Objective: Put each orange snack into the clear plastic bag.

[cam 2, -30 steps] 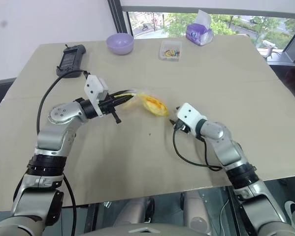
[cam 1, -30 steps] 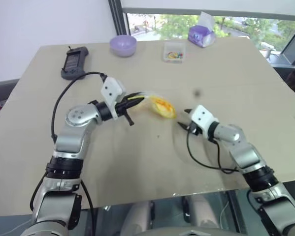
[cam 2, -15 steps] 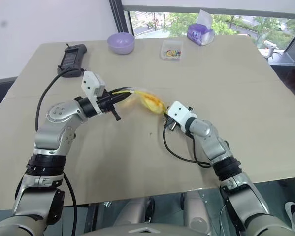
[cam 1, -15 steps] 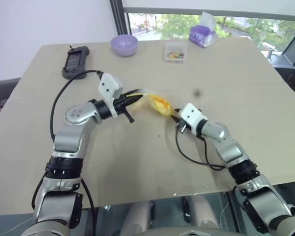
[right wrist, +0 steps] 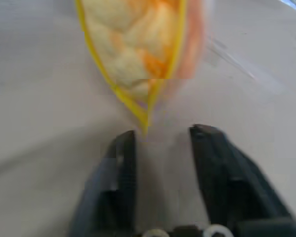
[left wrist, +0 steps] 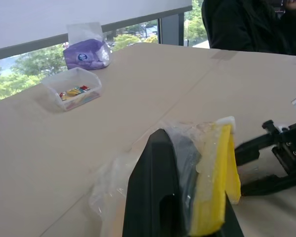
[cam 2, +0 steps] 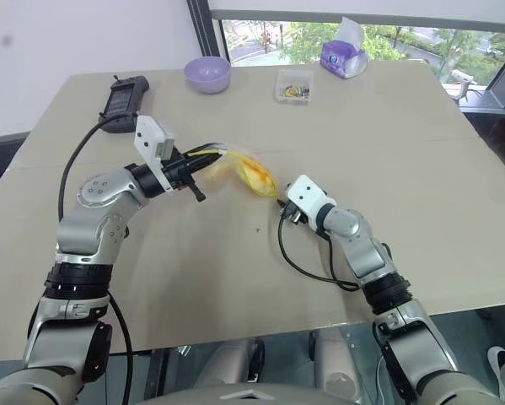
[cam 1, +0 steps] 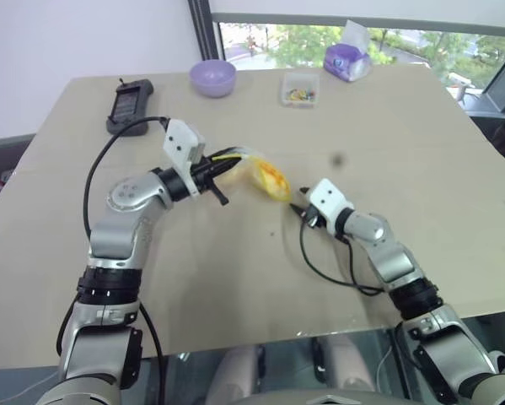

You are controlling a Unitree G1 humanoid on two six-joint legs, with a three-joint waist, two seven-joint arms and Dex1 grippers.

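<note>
**Bag held up by its mouth, right gripper open at its lower corner**

You had the left gripper [cam 1: 221,171] closed on the clear plastic bag [cam 1: 256,173], pinching it at the yellow strip [left wrist: 213,182] along its mouth. In the left wrist view that strip and the crinkled film sat pressed against the black fingers [left wrist: 155,190]. The bag hung out from the gripper over the middle of the table [cam 1: 235,278], lifted off the surface.

An orange snack [cam 1: 272,179], the criss-cross bun, lay inside the bag; through the film you could see its pale yellow and orange top in the right wrist view [right wrist: 138,49]. I could not make out the smaller orange ball anywhere.

Your right gripper [cam 1: 301,211] sat just beside the bag's lower corner, toward the near right part of the table. Its two fingers [right wrist: 120,168] stood apart, with the bag's pointed yellow-edged corner between their tips or just above them. Whether either finger touched the film I could not tell; it held nothing firmly.

Along the far edge of the table you had a purple bowl [cam 1: 212,78], a small clear box of coloured sweets [cam 1: 299,89] and a purple tissue packet [cam 1: 346,59]. A dark handheld controller [cam 1: 128,107] lay near the far left corner, and a black cable ran from the left gripper back to the left arm. A person in dark clothing [left wrist: 251,24] was at the table's far side in the left wrist view.
</note>
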